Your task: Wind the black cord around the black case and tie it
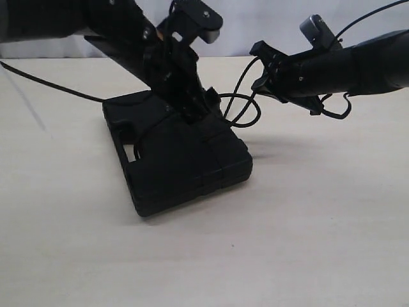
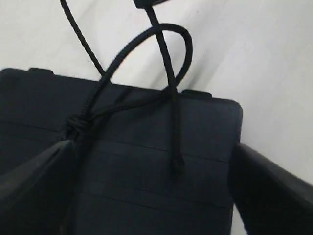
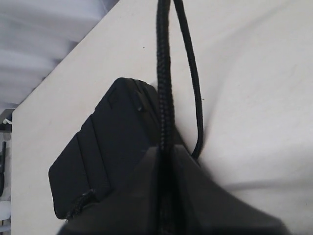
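Note:
The black case [image 1: 182, 160] lies flat on the table, its ribbed lid [image 2: 146, 161] filling the left wrist view. The black cord [image 2: 168, 73] is knotted on the lid, rises in a loop past the case's edge, and a loose end rests on the lid. My left gripper [image 1: 197, 114] hangs just over the lid, open, its fingers [image 2: 266, 191] wide apart with the lid and the cord's loop between them; the knot [image 2: 76, 125] sits by one finger. Off the case's far right corner, my right gripper [image 1: 263, 80] is shut on the black cord [image 3: 165, 98], which runs taut from its fingertips [image 3: 166, 156] past the case [image 3: 107, 147].
The pale table [image 1: 307, 230] stretches around the case on all sides. A thin smooth cable [image 1: 45, 82] of the left arm hangs in the air at the far left. A white backdrop [image 1: 268, 25] closes the far side. The right arm's own cables [image 1: 337, 112] hang under it.

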Controlling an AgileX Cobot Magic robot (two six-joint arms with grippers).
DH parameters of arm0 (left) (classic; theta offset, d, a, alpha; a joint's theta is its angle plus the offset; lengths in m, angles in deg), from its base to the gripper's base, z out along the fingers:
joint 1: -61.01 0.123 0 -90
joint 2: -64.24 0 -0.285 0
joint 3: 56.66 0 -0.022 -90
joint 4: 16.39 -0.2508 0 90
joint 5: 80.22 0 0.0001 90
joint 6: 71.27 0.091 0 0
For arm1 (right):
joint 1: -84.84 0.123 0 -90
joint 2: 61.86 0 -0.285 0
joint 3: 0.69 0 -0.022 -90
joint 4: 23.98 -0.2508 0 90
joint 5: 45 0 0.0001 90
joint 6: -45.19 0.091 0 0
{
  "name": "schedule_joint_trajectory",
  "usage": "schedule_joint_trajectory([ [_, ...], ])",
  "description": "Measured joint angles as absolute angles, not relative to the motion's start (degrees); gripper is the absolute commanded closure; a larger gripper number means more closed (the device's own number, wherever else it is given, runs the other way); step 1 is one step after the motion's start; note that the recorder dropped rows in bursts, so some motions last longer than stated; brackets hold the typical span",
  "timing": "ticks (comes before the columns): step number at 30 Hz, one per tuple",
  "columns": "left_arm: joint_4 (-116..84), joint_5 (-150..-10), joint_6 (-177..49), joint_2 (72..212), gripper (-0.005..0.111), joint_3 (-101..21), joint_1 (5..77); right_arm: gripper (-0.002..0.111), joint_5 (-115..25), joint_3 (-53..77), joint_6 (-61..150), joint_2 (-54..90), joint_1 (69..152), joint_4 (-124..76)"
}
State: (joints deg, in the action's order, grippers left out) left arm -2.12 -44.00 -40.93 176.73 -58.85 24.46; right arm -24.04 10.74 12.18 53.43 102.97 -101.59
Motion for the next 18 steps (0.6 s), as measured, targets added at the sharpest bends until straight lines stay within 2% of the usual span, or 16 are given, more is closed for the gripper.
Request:
schedule_joint_trajectory([
  [6,-9.9,-43.3,-51.6,179.4,0.040,-58.8,20.9,0.104,-24.0,10.7,12.1,53.4,103.0,-101.7],
  [18,-10.2,-50.7,-56.2,185.5,0.040,-58.8,20.9,0.104,-24.0,10.7,11.8,53.4,103.0,-101.7],
])
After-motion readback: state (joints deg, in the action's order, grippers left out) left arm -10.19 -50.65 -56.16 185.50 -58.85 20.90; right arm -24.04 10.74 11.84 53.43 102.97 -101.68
